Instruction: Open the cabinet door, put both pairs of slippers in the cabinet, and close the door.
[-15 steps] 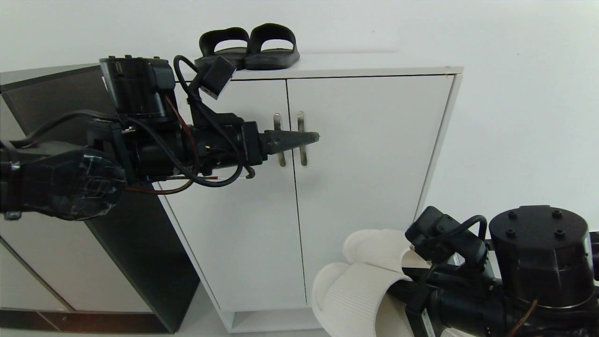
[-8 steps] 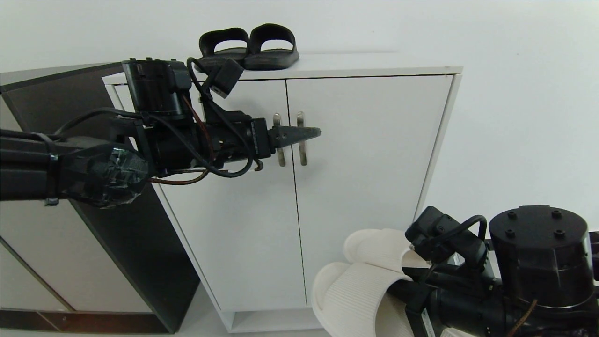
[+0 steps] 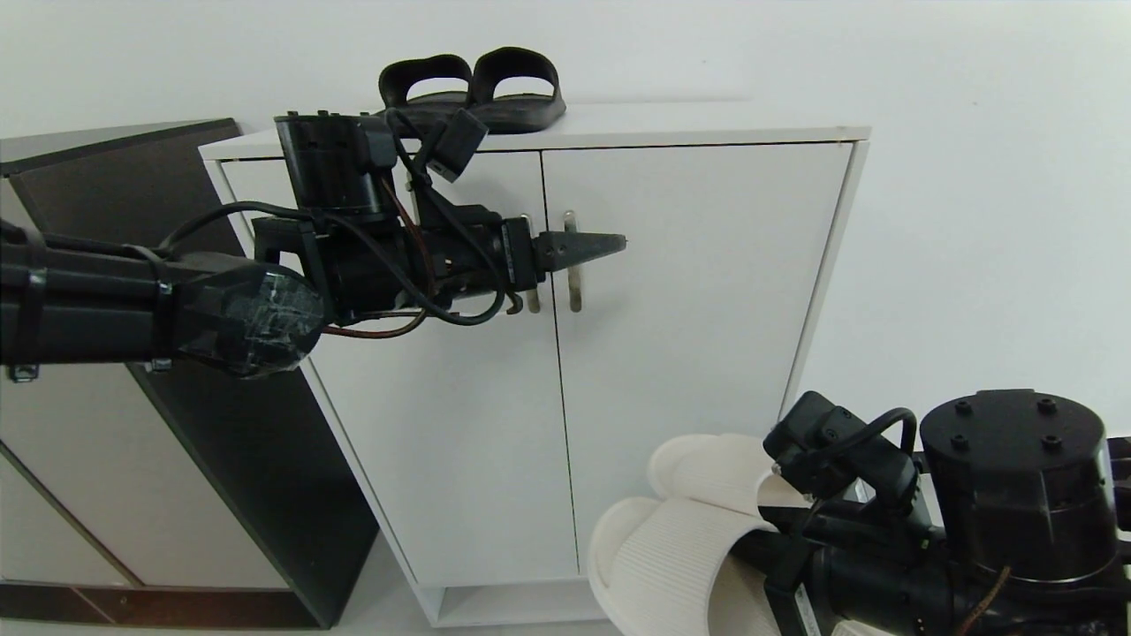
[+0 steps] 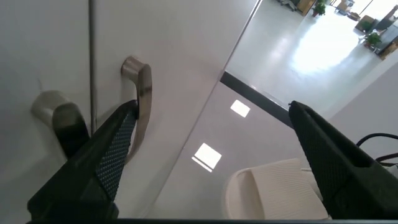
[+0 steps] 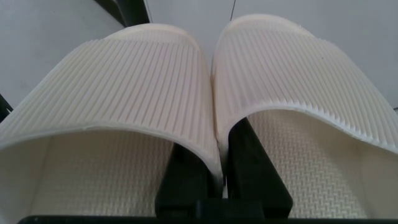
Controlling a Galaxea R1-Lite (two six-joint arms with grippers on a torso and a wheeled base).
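Observation:
The white cabinet [image 3: 698, 291] has both doors closed, with two metal handles [image 3: 573, 265] side by side at the middle seam. A pair of black slippers [image 3: 473, 84] lies on top of it. My left gripper [image 3: 614, 240] is open and level with the handles' upper part. In the left wrist view, one finger [image 4: 106, 155] lies right beside a handle [image 4: 142, 93] and the left gripper [image 4: 211, 112] holds nothing. My right gripper [image 3: 764, 539] is low at the right, shut on the pair of white slippers [image 3: 671, 548]. Its fingers [image 5: 255, 168] pinch the slippers' [image 5: 137, 81] adjoining straps together.
A dark cabinet [image 3: 106, 177] stands against the white cabinet's left side. A plain white wall [image 3: 990, 221] runs behind and to the right. A low recess [image 3: 521, 605] runs under the cabinet doors.
My left arm has pushed forward and a little down, bringing its gripper across the handles. The right arm and the white slippers have stayed where they were.

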